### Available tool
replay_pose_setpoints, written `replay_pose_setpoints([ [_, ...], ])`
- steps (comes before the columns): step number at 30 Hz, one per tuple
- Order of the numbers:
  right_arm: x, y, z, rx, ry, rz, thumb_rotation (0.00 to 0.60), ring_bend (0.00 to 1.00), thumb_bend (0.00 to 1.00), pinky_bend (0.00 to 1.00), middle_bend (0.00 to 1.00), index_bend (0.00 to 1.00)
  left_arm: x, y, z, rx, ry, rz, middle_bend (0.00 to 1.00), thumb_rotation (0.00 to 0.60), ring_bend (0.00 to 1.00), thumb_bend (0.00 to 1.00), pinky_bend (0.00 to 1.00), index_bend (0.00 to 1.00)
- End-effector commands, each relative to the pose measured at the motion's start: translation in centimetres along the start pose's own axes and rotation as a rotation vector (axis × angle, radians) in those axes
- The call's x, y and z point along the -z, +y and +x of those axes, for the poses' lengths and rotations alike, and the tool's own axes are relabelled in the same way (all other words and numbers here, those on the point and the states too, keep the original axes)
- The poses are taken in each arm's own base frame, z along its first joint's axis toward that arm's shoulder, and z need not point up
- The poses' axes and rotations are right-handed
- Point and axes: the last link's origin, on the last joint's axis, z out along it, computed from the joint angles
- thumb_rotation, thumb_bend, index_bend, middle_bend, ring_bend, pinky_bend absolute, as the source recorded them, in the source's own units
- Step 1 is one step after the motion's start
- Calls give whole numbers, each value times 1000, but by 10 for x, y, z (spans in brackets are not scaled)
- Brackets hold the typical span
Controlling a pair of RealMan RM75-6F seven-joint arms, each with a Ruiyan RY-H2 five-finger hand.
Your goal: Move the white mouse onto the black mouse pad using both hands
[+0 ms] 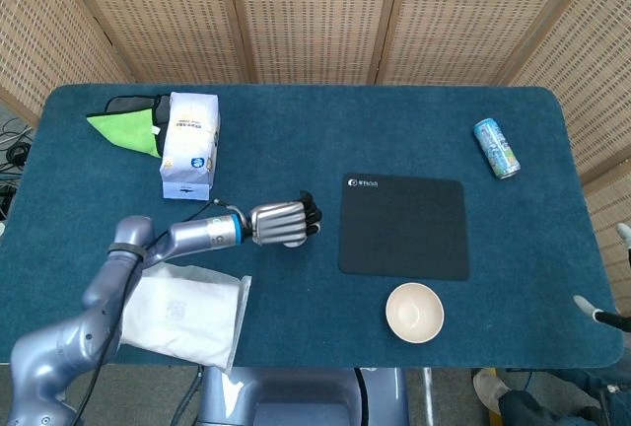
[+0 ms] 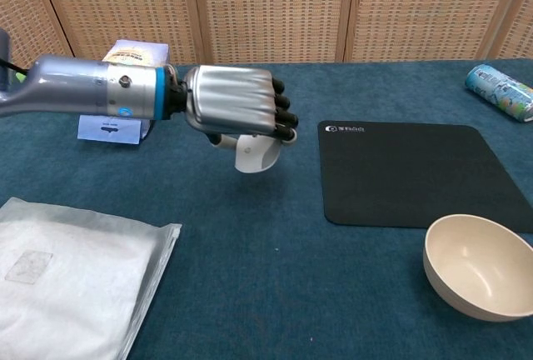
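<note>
The left hand (image 2: 237, 110) reaches out over the middle of the blue table (image 1: 296, 130), its silver back turned up and its dark fingers (image 2: 283, 118) curled down over the white mouse (image 2: 254, 154), which it grips from above. From the chest view the mouse pokes out below the palm, tilted, and it looks to be lifted clear of the cloth, though I cannot say so for certain. It sits just to the left of the black mouse pad (image 1: 404, 227), near the pad's left edge but not over it. From overhead only a sliver of white shows under the hand (image 1: 283, 223). The right hand (image 1: 606, 313) barely shows at the far right edge of the table, just a pale tip or two, and I cannot tell whether it is clenched or loose. A cream bowl (image 1: 414, 312) stands just in front of the pad, close to its near edge. A white plastic bag (image 1: 182, 313) lies flat at the front left, under the left forearm. Toward the back left stands a pale packet (image 1: 189, 142) with a green cloth (image 1: 126, 128) beside it, and a blue can (image 1: 495, 147) lies on its side at the back right.
</note>
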Motion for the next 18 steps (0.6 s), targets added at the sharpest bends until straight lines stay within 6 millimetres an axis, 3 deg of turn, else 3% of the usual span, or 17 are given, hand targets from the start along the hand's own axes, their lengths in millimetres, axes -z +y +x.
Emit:
replay_pose_setpoints([
  [1, 0, 2, 0, -1, -3, -6, 600, 0, 53, 0, 0, 0, -17, 9, 3, 11, -7, -14, 460, 600, 357, 325, 377, 744],
  [7, -2, 6, 1, -6, -5, -19, 600, 0, 53, 0, 0, 0, -32, 18, 5, 32, -12, -14, 460, 600, 356, 318, 377, 741],
  [10, -2, 7, 2, -10, -4, -23, 600, 0, 53, 0, 0, 0, -35, 20, 5, 31, -19, -13, 438, 600, 356, 306, 377, 663],
  [15, -3, 8, 1, -12, -8, -26, 600, 0, 53, 0, 0, 0, -36, 20, 2, 33, -40, 6, 129, 600, 169, 224, 377, 208],
  [18, -3, 7, 2, -12, -7, -25, 600, 0, 53, 0, 0, 0, -35, 20, 1, 35, -42, 6, 12, 600, 92, 167, 377, 29],
])
